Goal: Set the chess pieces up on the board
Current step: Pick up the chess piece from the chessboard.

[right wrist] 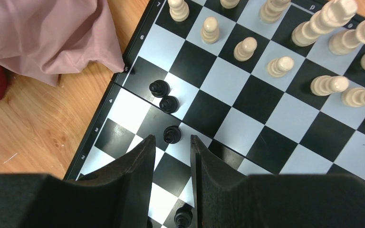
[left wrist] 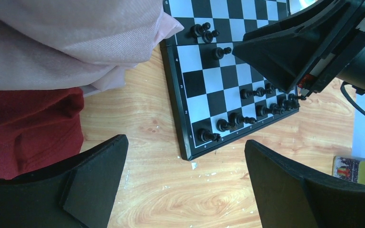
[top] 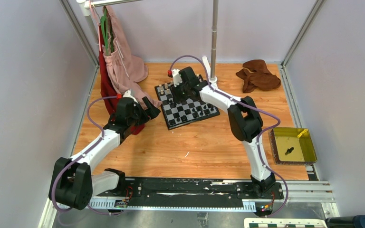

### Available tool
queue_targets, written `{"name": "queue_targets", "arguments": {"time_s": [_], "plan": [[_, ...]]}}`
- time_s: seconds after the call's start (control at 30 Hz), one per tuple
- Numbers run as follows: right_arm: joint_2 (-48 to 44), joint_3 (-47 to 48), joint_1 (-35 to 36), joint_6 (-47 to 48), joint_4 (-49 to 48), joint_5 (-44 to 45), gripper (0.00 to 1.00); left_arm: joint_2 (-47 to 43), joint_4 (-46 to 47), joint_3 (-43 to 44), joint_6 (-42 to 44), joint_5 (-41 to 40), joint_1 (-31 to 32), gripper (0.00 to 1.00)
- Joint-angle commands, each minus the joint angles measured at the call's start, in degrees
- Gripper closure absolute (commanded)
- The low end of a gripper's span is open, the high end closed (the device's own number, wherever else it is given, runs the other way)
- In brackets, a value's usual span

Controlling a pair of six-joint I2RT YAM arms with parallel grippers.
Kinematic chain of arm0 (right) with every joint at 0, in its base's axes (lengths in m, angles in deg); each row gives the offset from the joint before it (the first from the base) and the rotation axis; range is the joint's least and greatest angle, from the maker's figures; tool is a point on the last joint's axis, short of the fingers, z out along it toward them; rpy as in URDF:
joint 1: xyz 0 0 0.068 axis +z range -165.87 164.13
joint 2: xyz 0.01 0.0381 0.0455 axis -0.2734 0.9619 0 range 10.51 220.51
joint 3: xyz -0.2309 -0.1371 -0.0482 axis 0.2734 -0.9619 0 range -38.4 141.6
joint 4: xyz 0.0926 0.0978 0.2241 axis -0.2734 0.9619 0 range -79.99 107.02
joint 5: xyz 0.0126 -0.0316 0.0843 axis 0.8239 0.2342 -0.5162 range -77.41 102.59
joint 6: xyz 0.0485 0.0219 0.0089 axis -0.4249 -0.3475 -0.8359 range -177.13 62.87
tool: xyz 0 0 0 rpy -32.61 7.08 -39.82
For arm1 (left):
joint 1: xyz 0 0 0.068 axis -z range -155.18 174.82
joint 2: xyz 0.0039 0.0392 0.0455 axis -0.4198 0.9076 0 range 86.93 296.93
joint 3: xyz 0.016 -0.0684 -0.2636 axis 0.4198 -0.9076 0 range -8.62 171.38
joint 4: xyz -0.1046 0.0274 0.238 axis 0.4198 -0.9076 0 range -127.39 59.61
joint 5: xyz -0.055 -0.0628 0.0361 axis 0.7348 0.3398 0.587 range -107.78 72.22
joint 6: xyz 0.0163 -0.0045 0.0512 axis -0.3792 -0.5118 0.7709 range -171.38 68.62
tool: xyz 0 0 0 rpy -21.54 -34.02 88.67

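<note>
The board (top: 186, 114) lies mid-frame in the top view, with cream pieces (right wrist: 245, 48) at the upper right of the right wrist view. The right gripper (right wrist: 172, 146) has its jaws partly apart, flanking a black pawn (right wrist: 172, 134) without pinching it. The left gripper (left wrist: 185, 185), spread wide, hovers by the board's lower-left corner

Pink cloth (top: 123, 66), brown cloth (top: 259, 76), yellow tray (top: 285, 138)

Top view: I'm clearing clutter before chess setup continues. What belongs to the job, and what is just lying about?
Job: chessboard, black pieces, cream pieces, right claw at a black pawn.
Lying about: pink garment, red cloth, brown cloth, yellow tray (dark item inside unclear).
</note>
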Motion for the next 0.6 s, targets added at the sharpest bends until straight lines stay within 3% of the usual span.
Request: {"name": "queue_targets", "arguments": {"time_s": [0.0, 0.57], "plan": [[2.10, 1.46, -0.37, -1.12, -0.04, -0.98, 0.63, 0.94, 0.47, 1.80, 0.19, -0.39, -0.44, 0.00], [4.60, 3.01, -0.41, -1.54, 0.10, -1.75, 0.67, 1.89, 1.43, 1.31, 0.11, -0.35, -0.44, 0.00]]}}
